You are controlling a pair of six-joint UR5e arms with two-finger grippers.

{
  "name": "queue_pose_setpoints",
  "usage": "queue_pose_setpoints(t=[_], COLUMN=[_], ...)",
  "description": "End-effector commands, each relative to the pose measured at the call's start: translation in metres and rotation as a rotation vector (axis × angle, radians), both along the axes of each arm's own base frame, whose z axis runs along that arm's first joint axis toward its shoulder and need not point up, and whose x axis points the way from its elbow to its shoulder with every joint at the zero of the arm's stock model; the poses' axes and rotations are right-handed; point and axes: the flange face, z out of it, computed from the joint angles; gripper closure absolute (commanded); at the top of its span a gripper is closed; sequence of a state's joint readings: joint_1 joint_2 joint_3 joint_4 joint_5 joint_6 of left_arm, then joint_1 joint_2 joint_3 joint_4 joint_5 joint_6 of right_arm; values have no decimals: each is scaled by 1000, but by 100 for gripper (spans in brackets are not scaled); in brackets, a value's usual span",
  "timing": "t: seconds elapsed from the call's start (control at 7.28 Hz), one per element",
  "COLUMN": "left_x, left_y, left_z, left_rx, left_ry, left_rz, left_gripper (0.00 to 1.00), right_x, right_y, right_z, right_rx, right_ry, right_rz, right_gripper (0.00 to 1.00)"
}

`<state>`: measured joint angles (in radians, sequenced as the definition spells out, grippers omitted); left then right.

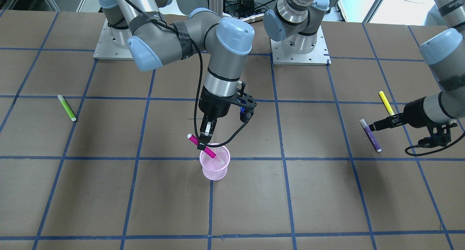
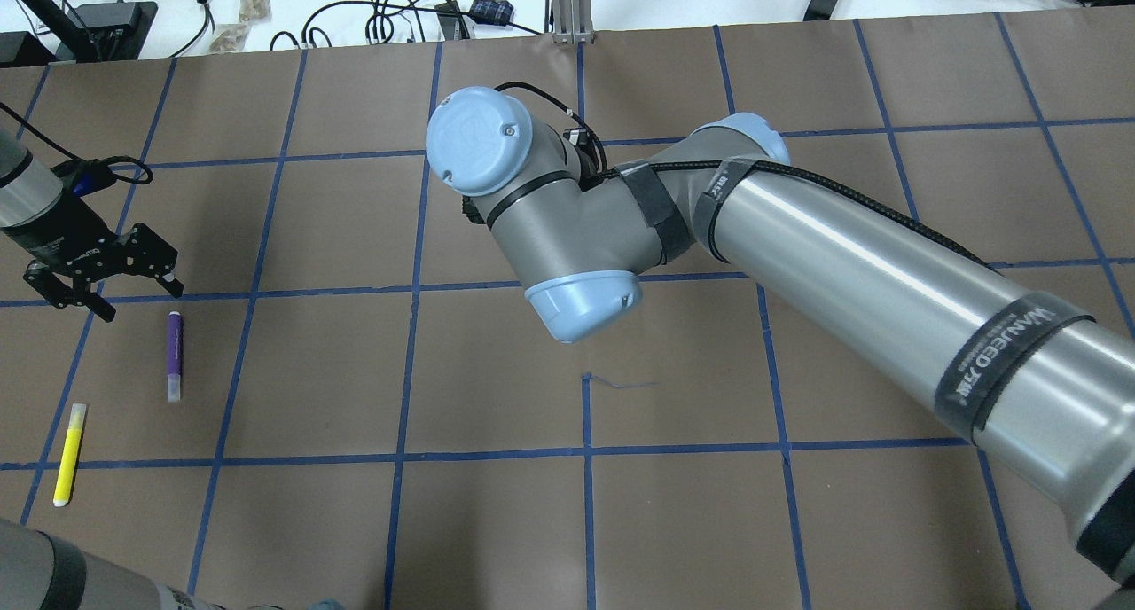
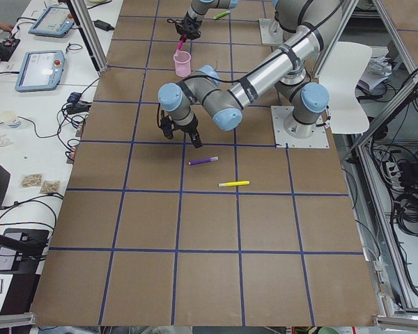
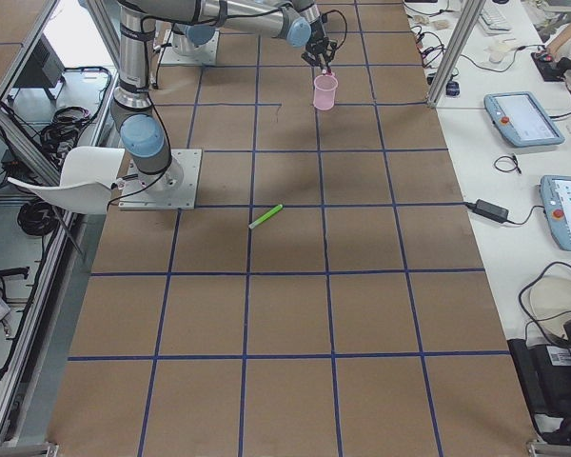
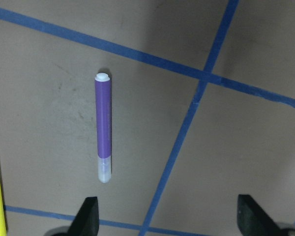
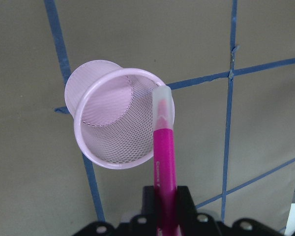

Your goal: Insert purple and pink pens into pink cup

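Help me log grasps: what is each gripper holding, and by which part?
The right gripper holds the pink pen at mid-barrel, its tip at the pink cup's mouth. The left gripper is open and holds nothing.

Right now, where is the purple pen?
In the overhead view, the purple pen lies flat at the table's left, just below the open left jaws and right of the yellow pen.
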<state>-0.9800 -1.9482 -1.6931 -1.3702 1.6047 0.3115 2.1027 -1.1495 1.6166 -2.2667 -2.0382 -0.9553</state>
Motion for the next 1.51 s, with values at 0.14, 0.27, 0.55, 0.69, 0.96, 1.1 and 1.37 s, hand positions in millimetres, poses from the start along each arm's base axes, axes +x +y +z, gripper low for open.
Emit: queue_pose_setpoints(t=[0.14, 0.27, 0.55, 0.69, 0.96, 1.1, 1.37], left_x=[18, 18, 19, 20, 20, 20, 21], left_y=[-17, -18, -19, -18, -17, -16, -14], left_z=[-57, -68, -76, -78, -78, -78, -79], left_rx=[-5, 8, 15, 20, 24, 37, 53], left_ry=[-24, -16, -10, -11, -12, -17, -30], left_rz=[-23, -20, -23, -23, -22, -26, -31], left_gripper=[0, 0, 0, 16, 37, 37, 41], right_x=[3, 2, 4, 3, -1, -11, -74], right_y=[2, 6, 5, 3, 0, -10, -45], right_z=[-16, -17, -24, -21, -16, -4, 72], right_rx=[33, 75, 80, 73, 66, 39, -36], right_ry=[54, 84, 88, 80, 70, 47, -76], right_rz=[-8, 4, 2, -9, -16, -42, -135], right_gripper=[79, 79, 62, 24, 9, 10, 11])
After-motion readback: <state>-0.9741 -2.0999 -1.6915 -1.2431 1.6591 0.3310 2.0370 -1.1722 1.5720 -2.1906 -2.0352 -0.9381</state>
